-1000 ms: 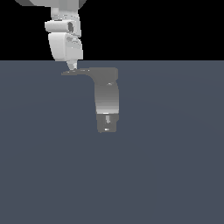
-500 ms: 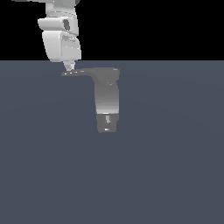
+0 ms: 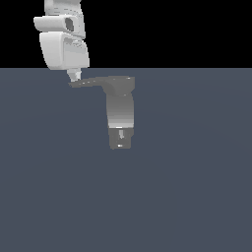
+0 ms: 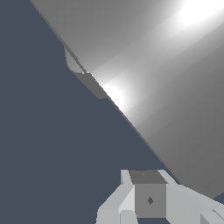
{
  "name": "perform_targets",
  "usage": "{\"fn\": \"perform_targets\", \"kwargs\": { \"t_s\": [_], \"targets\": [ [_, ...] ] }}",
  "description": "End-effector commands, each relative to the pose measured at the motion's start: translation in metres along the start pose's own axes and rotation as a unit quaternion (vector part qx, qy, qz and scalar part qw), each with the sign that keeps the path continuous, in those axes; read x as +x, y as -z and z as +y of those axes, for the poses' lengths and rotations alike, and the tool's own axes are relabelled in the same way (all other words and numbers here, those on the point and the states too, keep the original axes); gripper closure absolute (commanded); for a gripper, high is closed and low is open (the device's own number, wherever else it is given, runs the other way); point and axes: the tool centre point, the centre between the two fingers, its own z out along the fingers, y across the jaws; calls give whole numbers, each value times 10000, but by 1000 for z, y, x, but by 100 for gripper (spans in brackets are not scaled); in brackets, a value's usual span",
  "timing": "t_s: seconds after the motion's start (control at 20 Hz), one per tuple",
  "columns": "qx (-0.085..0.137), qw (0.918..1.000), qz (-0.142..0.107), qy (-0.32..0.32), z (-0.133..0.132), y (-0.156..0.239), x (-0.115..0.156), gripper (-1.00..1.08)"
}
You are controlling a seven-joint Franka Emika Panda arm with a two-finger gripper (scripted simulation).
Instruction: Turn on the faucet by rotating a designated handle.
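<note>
The faucet [image 3: 120, 110] is a grey upright column near the middle of the exterior view, with a darker short stub [image 3: 120, 140] at its lower end. The handle [image 3: 88, 82] is a thin dark-grey lever that projects from the column's top toward the exterior view's left. My gripper [image 3: 75, 76] comes down from above with its tip against the handle's pointed end. Its fingers look pressed together and hold nothing. In the wrist view my gripper [image 4: 162, 201] sits close beside a large shiny grey faucet surface [image 4: 153, 65].
A flat dark blue-grey floor [image 3: 197, 187] spreads around the faucet, under a black background. The white arm [image 3: 61, 44] stands above the handle's tip at the exterior view's upper left. No other objects are in view.
The arm has shifted slightly toward the exterior view's left while its tip stays at the handle's end. The handle and the column look almost unchanged.
</note>
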Motion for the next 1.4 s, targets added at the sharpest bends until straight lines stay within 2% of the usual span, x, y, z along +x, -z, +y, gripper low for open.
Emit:
{"fn": "perform_targets", "kwargs": {
  "t_s": [0.0,0.2,0.25,1.35],
  "targets": [
    [-16,10000,6,23,10,0,-3,108],
    [-16,10000,6,23,19,0,-3,108],
    [-6,10000,-1,3,14,0,-1,108],
    [-11,10000,2,11,62,0,39,108]
  ]
}}
